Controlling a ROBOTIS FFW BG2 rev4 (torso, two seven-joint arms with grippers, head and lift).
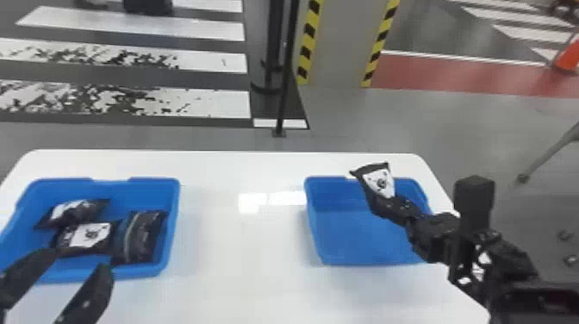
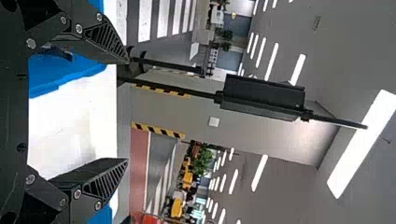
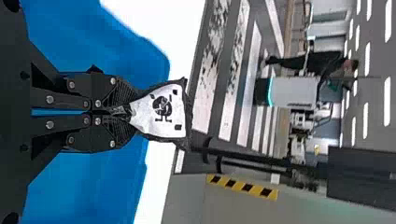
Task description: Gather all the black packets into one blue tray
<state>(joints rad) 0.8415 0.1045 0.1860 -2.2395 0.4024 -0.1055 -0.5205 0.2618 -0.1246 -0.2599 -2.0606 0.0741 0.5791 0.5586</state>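
Head view: the right gripper (image 1: 392, 201) has its jaws pinching one black packet (image 1: 380, 182) with a white patch, up over the right blue tray (image 1: 362, 241). Three more black packets (image 1: 88, 236) lie in the left blue tray (image 1: 155, 189). The left gripper (image 1: 79, 259) is near that tray, its jaws spread wide. Both trays sit on a white counter (image 1: 241, 258)

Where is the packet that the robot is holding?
In the head view, the held packet is on the right, clamped in the right pincer and seen against the far rim of the right-hand blue tray.
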